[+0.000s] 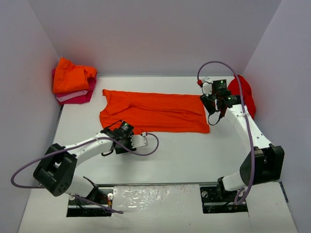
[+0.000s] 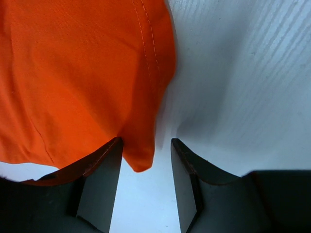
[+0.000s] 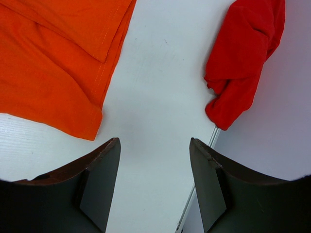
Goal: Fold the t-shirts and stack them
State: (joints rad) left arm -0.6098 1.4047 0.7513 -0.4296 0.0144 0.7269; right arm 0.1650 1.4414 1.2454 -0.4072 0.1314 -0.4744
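Top view, shirts: The orange t-shirt [image 1: 155, 112] lies spread across the middle of the table [image 1: 194, 155]. A folded stack [image 1: 73, 82] sits in the far left corner. A red t-shirt [image 1: 244, 92] is bunched at the right edge.
Left wrist view, jaws: The left gripper [image 2: 146, 145] is spread and pinches nothing.
Left wrist view, shirt: A small tip of the orange corner pokes between the jaws, close to one of them.
Left wrist view, worry: Such a tiny bite could slip out when lifted.
Right wrist view, jaws: The right gripper [image 3: 154, 145] is spread over bare table.
Right wrist view, shirt: The orange corner lies off to one side, the red shirt to the other, both apart from the jaws.
Right wrist view, worry: Closing here would likely grab nothing.
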